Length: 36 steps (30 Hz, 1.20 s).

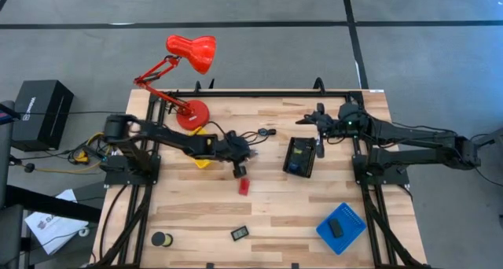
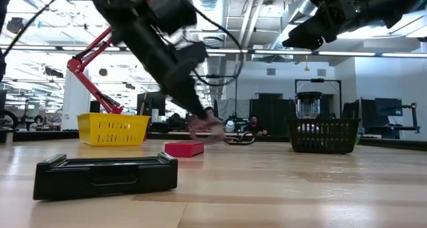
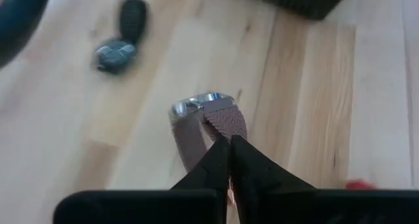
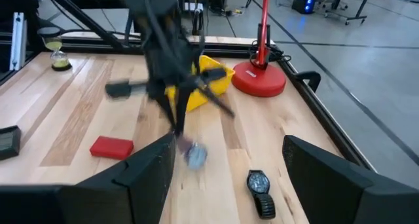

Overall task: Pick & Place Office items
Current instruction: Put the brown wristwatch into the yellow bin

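Overhead camera faces straight down; table-level camera looks across the pale wooden tabletop (image 1: 275,214); wrist cameras sit close. All share the flat red block (image 1: 244,186).

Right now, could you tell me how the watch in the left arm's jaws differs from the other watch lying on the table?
The pinkish-strap watch is pinched by its woven band in the shut left gripper; the dark watch lies free on the wood, untouched. The pinkish one has a silvery case; the dark one has a black dial and dark metal band. Both are wristwatches near the table's middle.
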### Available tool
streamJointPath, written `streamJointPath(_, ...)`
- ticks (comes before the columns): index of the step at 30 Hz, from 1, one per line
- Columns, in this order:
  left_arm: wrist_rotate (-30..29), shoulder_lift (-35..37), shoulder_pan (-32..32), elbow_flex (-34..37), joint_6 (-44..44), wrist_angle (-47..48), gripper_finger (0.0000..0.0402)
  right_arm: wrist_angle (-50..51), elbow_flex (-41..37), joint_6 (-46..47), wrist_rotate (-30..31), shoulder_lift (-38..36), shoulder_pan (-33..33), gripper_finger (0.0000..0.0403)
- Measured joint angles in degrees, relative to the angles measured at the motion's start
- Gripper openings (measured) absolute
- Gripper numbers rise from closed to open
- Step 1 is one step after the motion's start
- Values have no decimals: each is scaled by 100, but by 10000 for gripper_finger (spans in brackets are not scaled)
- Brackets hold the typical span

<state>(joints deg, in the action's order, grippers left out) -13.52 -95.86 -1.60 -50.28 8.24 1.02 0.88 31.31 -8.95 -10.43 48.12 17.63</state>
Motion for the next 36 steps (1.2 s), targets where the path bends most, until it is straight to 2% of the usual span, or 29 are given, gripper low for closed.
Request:
streamJointPath(6,-636,1254,207,124,17,835,1,18,0,0,0,0,-77,273)
streamJointPath(11,-1038,2269,314,341,472,1651,0,62,0,20,1,0,-142,273)
streamJointPath(19,-1023,3406,330,877,1264,3136,0,53,0,61,0,0,-154,273)
streamJointPath(23,-950,3807,346,1229,1607,3509,0,33,0,166,0,0,-150,273)
streamJointPath(28,-611,4149,343,1645,1650,3457,0,5,0,195,0,0,-149,273)
streamJointPath(36,-615,3985,109,2328,2209,3442,1,-184,0,195,1,-2,-149,273)
